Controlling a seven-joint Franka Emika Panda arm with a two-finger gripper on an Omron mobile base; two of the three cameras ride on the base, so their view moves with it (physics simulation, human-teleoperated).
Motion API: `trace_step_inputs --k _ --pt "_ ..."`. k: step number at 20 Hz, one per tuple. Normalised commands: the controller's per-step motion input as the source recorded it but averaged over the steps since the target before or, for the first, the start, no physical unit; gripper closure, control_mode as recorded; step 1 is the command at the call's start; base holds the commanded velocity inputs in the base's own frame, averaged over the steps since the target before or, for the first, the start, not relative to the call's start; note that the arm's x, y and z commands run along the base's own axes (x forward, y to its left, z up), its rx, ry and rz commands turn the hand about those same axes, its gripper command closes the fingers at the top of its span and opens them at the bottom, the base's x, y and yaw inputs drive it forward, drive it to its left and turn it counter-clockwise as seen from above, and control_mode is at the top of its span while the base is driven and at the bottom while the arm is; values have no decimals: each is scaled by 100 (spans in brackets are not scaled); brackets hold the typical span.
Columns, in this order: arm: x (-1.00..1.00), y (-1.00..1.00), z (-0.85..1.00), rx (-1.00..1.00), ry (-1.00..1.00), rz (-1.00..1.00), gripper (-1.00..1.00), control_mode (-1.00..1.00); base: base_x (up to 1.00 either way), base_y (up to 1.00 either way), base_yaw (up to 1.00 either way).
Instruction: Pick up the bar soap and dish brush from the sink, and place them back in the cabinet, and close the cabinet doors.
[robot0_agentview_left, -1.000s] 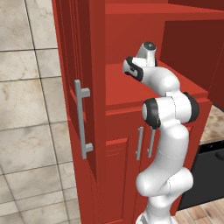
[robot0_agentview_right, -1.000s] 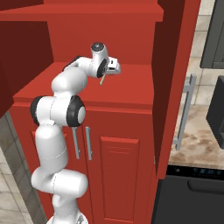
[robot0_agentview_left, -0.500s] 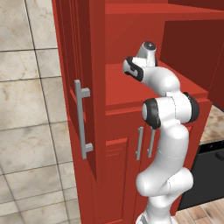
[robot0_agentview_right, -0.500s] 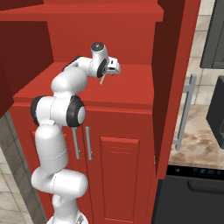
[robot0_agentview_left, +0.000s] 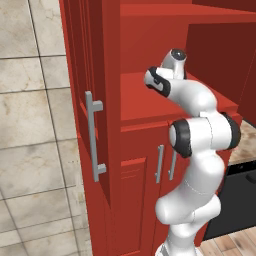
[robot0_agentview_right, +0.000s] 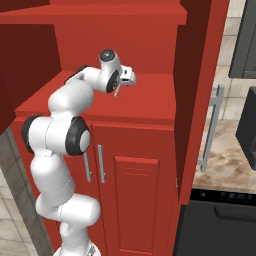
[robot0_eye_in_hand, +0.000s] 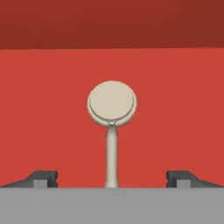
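The dish brush (robot0_eye_in_hand: 112, 105), pale beige with a round head and thin handle, lies on the cabinet's red shelf (robot0_eye_in_hand: 48, 109). My gripper (robot0_eye_in_hand: 112, 177) hangs just over its handle end, open, with a fingertip far out on each side and neither touching it. From the right base view the gripper (robot0_agentview_right: 126, 78) reaches over the shelf (robot0_agentview_right: 150, 107), and the brush handle (robot0_agentview_right: 116, 92) pokes out below it. Both cabinet doors stand open: the left one (robot0_agentview_left: 97, 65) and the right one (robot0_agentview_right: 197, 85). The bar soap and the sink are out of view.
Long silver handles stick out from the open doors (robot0_agentview_left: 93, 136) (robot0_agentview_right: 214, 127). Under the shelf are smaller red doors with short handles (robot0_agentview_right: 100, 162). A black appliance (robot0_agentview_right: 220, 225) and a stone counter (robot0_agentview_right: 227, 160) lie to the right, a tiled wall (robot0_agentview_left: 30, 125) to the left.
The jaws have opened wider and the dish brush is let go onto the shelf. The arm has shifted a little, and the base has stayed where it was.
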Motion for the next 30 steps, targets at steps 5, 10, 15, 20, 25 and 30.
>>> trace_step_inputs --k 5,10,15,20,25,30 --pt "-73 0 0 0 -11 0 -100 -100 0 0 0" --pt "-96 0 0 0 -10 0 -100 -100 0 0 0" --pt "-97 0 1 0 -4 0 -100 -100 0 0 0" --pt "-99 0 12 0 0 0 -100 -100 0 0 0" --pt "-100 0 12 0 0 -2 -100 -100 0 0 0" --pt "-100 0 12 0 3 -2 -100 -100 0 0 0"
